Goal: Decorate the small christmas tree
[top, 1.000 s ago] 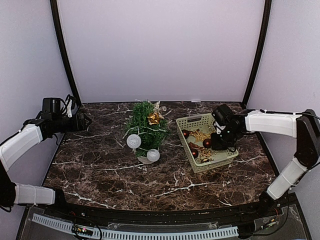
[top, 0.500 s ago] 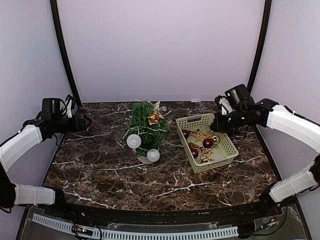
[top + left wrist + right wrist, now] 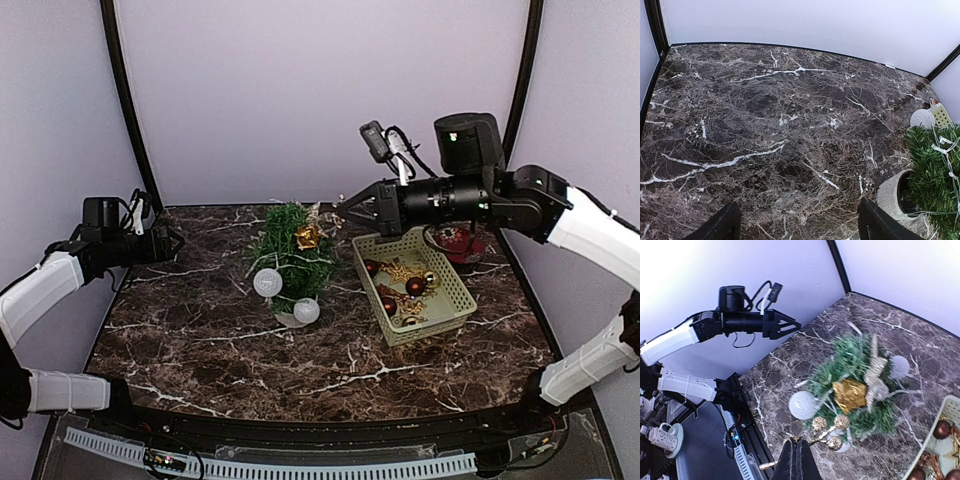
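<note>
Small christmas tree (image 3: 290,258), baubles (image 3: 416,286) in basket (image 3: 435,328), right pincer (image 3: 797,441) gripping sprig (image 3: 819,424), left pincer (image 3: 798,217) agape

A dark brown marble-look tabletop (image 3: 200,350), veined in white, sits inside pale lavender walls (image 3: 320,100), with a black curved pole (image 3: 125,110) at each back corner. Light is soft and even (shadows barely show). Beyond the table's edge stand pale mugs (image 3: 662,437).

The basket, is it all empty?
No, the basket holds red baubles and gold stars.
</note>
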`<act>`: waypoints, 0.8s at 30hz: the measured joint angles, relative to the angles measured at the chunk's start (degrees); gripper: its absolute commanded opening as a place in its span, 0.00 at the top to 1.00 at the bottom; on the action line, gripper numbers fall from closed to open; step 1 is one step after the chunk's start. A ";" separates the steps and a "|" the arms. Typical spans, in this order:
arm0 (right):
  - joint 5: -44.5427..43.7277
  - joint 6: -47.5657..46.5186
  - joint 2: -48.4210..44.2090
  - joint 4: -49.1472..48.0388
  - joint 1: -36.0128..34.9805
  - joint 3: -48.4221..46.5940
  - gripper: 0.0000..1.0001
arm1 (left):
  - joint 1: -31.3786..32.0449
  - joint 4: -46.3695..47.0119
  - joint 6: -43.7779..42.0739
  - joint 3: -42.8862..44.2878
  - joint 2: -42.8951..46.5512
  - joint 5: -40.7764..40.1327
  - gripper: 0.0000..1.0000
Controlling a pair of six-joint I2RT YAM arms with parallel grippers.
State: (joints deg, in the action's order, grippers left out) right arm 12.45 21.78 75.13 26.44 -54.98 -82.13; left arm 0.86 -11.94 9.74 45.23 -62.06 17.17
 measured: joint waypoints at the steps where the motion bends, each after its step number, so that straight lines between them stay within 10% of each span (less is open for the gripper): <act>1: -0.52 -0.68 1.68 0.31 -1.29 -2.38 1.00 | 0.00 0.04 0.00 -0.07 0.04 0.04 0.17; 24: -24.30 -8.48 36.76 17.70 -8.22 -39.08 1.00 | 0.00 1.20 0.66 -0.74 1.01 3.89 0.19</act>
State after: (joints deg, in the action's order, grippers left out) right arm -11.86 13.30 111.90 44.14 -63.20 -121.21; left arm 0.86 -10.74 10.39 44.49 -61.06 21.06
